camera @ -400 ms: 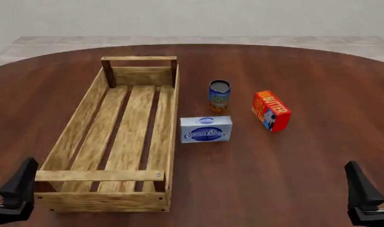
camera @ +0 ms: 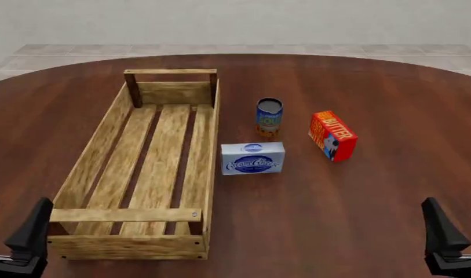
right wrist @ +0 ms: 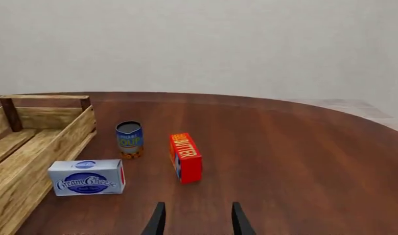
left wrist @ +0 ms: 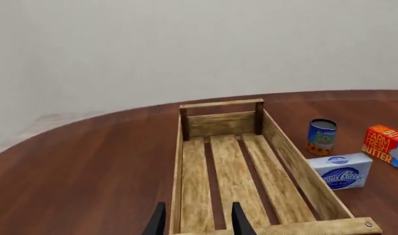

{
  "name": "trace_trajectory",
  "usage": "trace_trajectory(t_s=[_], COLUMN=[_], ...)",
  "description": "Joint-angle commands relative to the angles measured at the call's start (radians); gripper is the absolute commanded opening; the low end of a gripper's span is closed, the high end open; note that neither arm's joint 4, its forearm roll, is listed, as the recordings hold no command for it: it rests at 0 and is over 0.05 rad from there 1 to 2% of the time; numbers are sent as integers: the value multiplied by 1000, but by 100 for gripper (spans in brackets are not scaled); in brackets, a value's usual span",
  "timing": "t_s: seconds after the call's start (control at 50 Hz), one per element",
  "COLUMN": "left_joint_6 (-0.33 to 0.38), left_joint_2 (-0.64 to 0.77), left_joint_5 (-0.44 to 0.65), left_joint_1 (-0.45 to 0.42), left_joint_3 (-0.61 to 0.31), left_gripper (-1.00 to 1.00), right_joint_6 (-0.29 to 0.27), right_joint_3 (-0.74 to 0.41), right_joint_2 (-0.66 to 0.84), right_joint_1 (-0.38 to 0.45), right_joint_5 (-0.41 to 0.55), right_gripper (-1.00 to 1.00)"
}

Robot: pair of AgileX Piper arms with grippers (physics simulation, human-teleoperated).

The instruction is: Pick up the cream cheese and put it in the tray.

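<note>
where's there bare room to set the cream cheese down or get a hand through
Free: the tray's slatted floor holds nothing, and bare table lies between the cream cheese and the right gripper, and right of the butter box. Crowded: the can stands close behind the cream cheese, which lies near the tray's right wall. The left gripper sits by the tray's near end.

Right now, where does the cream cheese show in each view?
Front view: cream cheese lies just right of the tray, near its middle.
Left wrist view: cream cheese, outside the tray's wall.
Right wrist view: cream cheese.
Shared landmark: the soup can behind it.
</note>
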Motion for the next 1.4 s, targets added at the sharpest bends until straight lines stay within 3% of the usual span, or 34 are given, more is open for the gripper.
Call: trace_trajectory(t_s=[0.02, 0.18, 0.36, 0.48, 0.58, 0.66, 0.9, 0.98, 1.08, 1.1, 1.14, 1.18, 1.24, 1.28, 1.32, 1.34, 1.4], left_joint_6=[23, 26, 56, 18, 18, -2, -37, 3, 2, 61, 77, 45, 72, 24, 37, 84, 93], left_joint_2=[-7, -7, -7, -3, 89, 203, 439, 518, 609, 644, 684, 728, 779, 852, 860, 898, 949], left_joint_5=[-10, 13, 139, 188, 141, 84, -78, -131, -184, -222, -240, -262, -281, -295, -299, -310, -326], left_joint_1=[-24, -58, -106, -91, -94, -144, -232, -281, -284, -293, -319, -316, -338, -392, -391, -408, -433], left_joint_3=[7, -26, -232, -284, -325, -355, -360, -370, -400, -404, -414, -436, -457, -507, -513, -529, -557], left_gripper=[100, 100, 100, 100, 100, 100, 100, 100, 100, 100, 100, 100, 100, 100, 100, 100, 100], right_joint_6=[-3, -11, -20, -22, -22, -22, -22, -22, -22, -22, -22, -22, -22, -22, -22, -22, -22], right_joint_3=[0, -2, -1, 1, 1, 1, 1, 1, 1, 1, 1, 1, 1, 1, 1, 1, 1], right_joint_2=[9, 2, -3, -20, -20, -20, -20, -20, -20, -20, -20, -20, -20, -20, -20, -20, -20], right_joint_1=[-4, -11, -7, -3, -3, -3, -3, -3, -3, -3, -3, -3, -3, -3, -3, -3, -3], right_joint_5=[-12, -14, -16, 12, 12, 12, 12, 12, 12, 12, 12, 12, 12, 12, 12, 12, 12], right_gripper=[100, 100, 100, 100, 100, 100, 100, 100, 100, 100, 100, 100, 100, 100, 100, 100, 100])
